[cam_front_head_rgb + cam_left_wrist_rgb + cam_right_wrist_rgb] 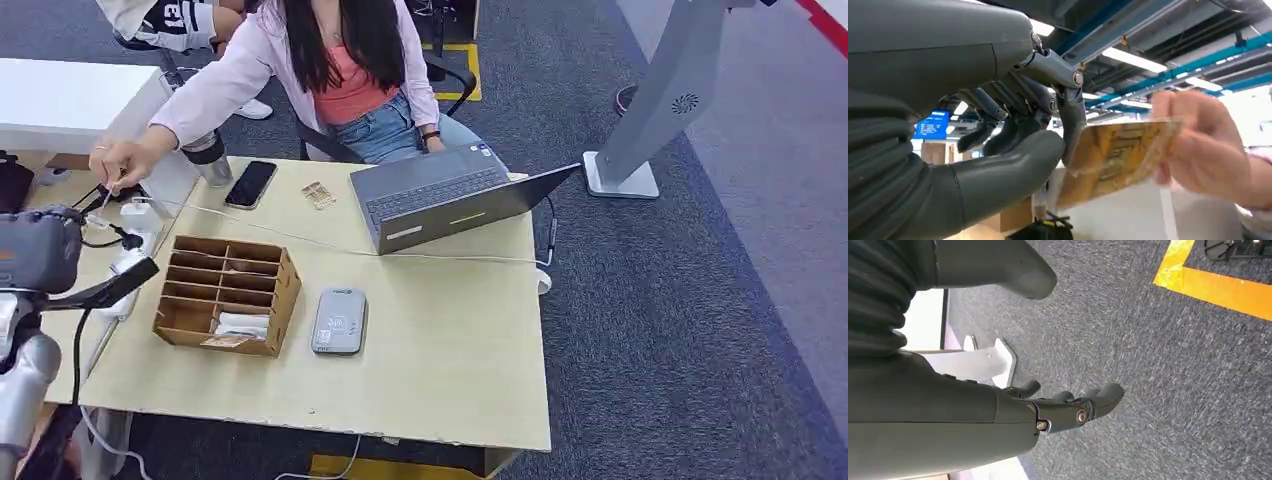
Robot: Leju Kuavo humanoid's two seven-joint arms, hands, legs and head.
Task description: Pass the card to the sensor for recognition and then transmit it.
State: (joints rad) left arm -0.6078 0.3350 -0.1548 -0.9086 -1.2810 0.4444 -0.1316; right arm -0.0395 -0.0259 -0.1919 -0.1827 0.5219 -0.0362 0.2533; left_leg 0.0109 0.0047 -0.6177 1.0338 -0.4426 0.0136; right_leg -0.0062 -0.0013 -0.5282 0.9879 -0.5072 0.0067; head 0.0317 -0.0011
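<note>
My left hand's fingers are curled toward the thumb, and one dark fingertip and the thumb seem to meet the near edge of the yellow patterned card, which a person's hand holds from the far side; I judge this a handover in progress, but I cannot tell whether my left hand has a real pinch or only touches the edge. To do it well I'd close thumb and fingertip firmly on the card's edge and wait for the person to let go before drawing away, then carry it flat over the grey card reader lying on the wooden table just beside the compartmented box. My right hand hangs over grey carpet, fingers loosely bent and apart, holding nothing. The card is motion-blurred, so its print is unreadable, and the contact point is partly masked by my finger. From the head camera my left arm covers the meeting point, near the person's outstretched hand at the table's far left.
</note>
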